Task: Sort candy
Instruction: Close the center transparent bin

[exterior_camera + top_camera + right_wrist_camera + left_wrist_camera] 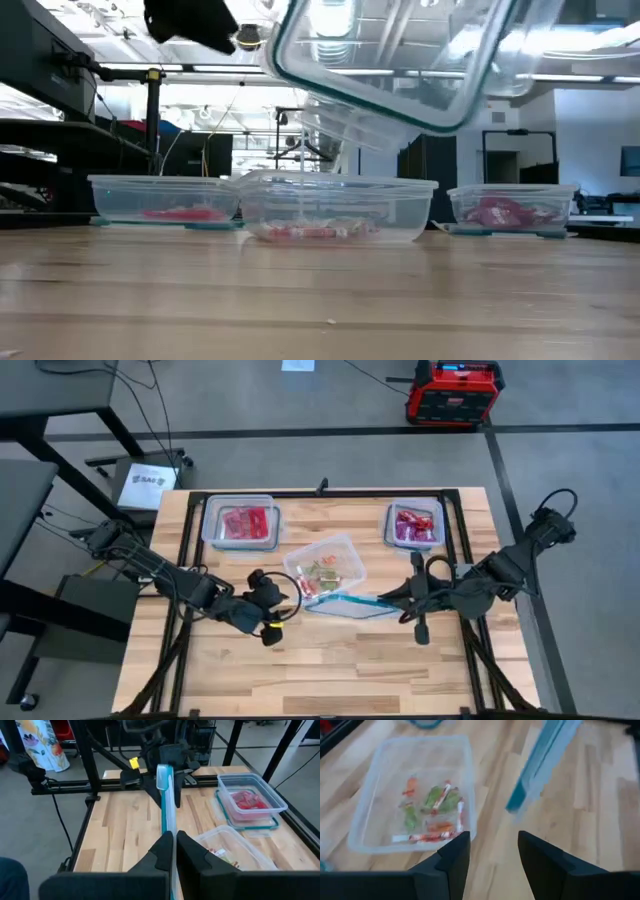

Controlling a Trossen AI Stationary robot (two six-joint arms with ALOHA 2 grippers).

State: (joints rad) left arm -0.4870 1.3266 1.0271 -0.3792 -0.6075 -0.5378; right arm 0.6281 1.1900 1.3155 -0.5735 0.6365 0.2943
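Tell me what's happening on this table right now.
A two-armed robot is partway through sorting candy. The right end effector is shut on a blue-rimmed clear lid, holding it on edge above the table beside the open middle container, which holds mixed candy. The left end effector hovers open near that container, holding nothing. Two more containers at the back, left and right, each hold red or pink candy.
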